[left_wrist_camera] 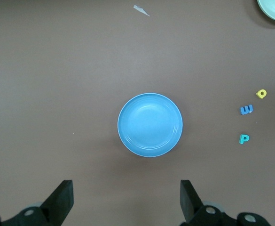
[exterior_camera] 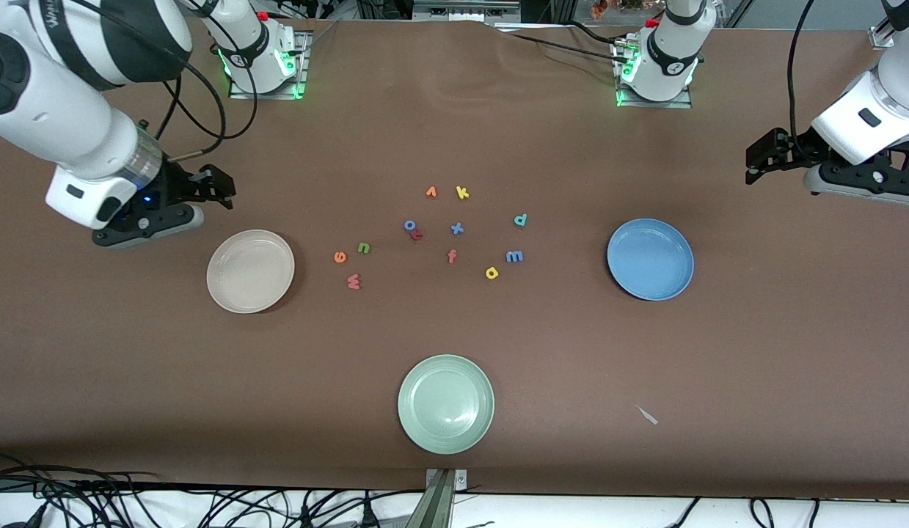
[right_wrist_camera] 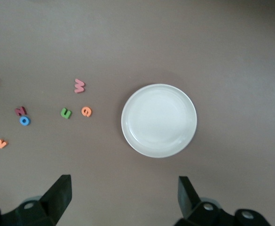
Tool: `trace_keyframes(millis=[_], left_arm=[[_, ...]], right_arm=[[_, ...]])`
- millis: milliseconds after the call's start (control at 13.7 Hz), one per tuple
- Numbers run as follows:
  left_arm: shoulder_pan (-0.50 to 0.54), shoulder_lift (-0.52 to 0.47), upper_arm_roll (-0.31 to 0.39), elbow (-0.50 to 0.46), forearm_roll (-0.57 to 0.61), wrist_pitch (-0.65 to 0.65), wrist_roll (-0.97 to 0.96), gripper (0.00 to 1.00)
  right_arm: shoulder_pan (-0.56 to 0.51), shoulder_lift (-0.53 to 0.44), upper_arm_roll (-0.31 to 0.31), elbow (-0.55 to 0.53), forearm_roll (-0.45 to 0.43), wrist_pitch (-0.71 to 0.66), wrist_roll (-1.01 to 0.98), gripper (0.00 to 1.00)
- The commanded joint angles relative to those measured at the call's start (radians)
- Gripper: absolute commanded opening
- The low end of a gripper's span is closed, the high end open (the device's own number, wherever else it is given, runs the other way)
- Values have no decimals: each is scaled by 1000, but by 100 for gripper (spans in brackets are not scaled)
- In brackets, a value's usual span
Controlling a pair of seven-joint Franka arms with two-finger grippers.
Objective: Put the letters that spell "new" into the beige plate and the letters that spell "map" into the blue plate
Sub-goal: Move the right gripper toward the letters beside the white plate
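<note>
The empty beige plate lies toward the right arm's end of the table. Beside it lie the green n, orange e and pinkish w. The empty blue plate lies toward the left arm's end, with the blue m, yellow a and teal p beside it. My right gripper hangs open above the table by the beige plate. My left gripper hangs open by the blue plate.
A pale green plate sits near the front camera. In the middle of the table lie an orange v, yellow k, blue o, blue x and red f. A paper scrap lies on the cloth.
</note>
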Motion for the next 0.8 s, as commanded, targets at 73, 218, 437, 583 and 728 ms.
trace_keyframes(millis=[73,218,437,583,728], left_arm=[[5,12,-3,33,-10,-26,16,100],[5,12,-4,33,-10,-26,10,100],[3,14,-3,33,-21,-26,13,100],[-15,20,-8,33,-19,-26,8,100],[-23,44,-32,33,-21,-26,13,100]], right_arm=[[50,13,2,-30,-19,57,86,100],[56,18,3,-106,-16,158,121,100],[56,10,54,-234,-17,306,210,100],[56,14,85,-309,-19,402,274,100],[57,40,88,-364,-19,491,311,100]])
